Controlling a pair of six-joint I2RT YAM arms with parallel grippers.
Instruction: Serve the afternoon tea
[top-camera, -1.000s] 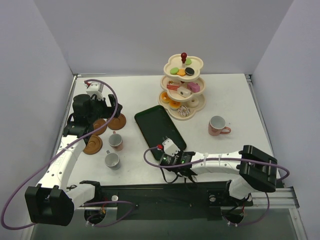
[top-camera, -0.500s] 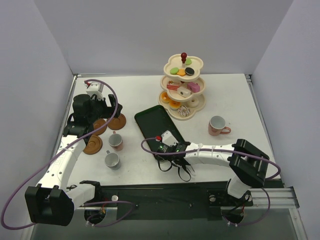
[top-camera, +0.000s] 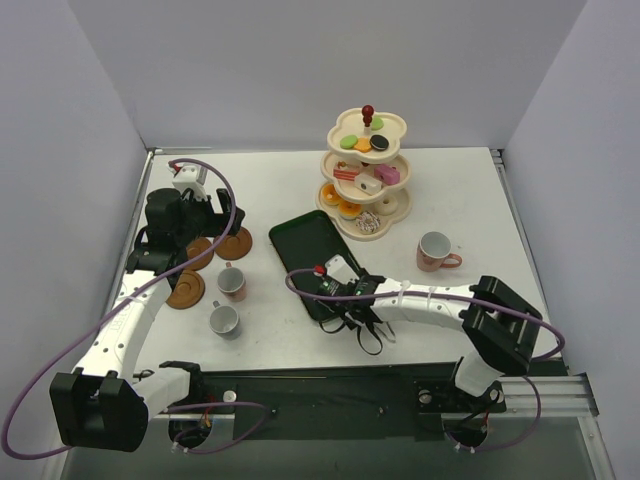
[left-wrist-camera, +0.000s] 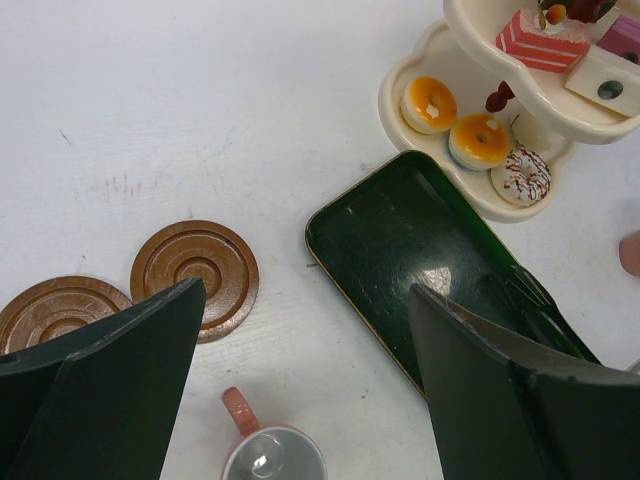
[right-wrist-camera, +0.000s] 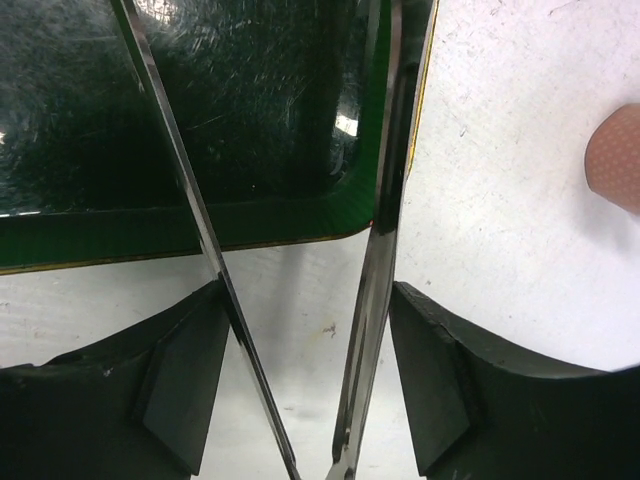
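Two thin blades of the metal tongs (right-wrist-camera: 378, 230) show in the right wrist view, each seemingly gripped against a finger of the right gripper (right-wrist-camera: 305, 300), splayed over the near corner of the green tray (right-wrist-camera: 90, 120). From above, that arm lies low, reaching leftward. The left gripper (left-wrist-camera: 305, 310) hangs wide and empty over brown saucers (left-wrist-camera: 195, 280). Sweets (top-camera: 362, 145) fill the cream stand (top-camera: 397, 127) beyond the tray; three cups (top-camera: 232, 283) sit on the table
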